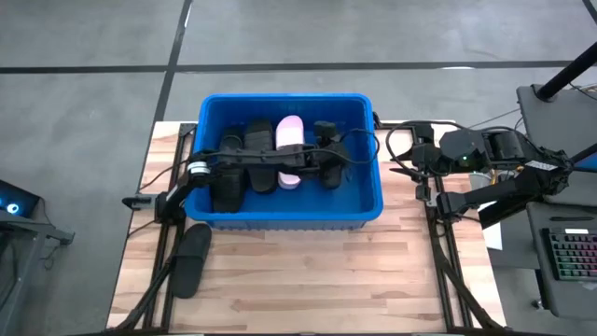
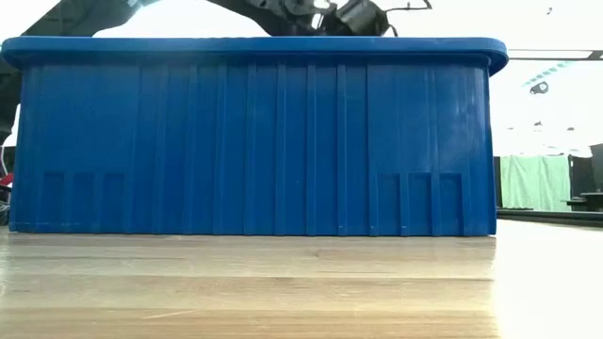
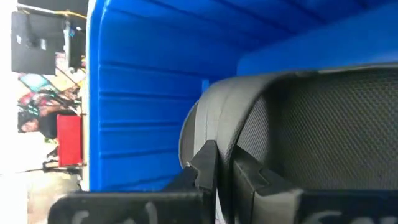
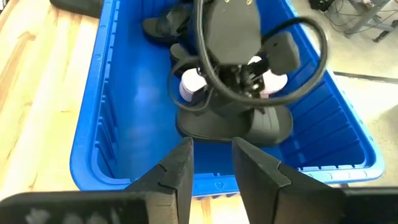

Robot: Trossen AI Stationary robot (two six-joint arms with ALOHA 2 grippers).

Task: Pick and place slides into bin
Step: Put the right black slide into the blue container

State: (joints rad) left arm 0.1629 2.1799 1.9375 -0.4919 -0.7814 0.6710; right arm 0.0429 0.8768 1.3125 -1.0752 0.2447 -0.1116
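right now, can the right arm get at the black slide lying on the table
Probably not easily. The black slide lies by the bin's front left corner, while the right hand hovers at its right end; the bin and the left arm across it stand between.

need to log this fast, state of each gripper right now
left gripper: shut on a black slide inside the bin
right gripper: open, holding nothing, at the bin's edge

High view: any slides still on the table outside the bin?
Yes, one black slide lies on the wooden table just outside the blue bin, off its front left corner.
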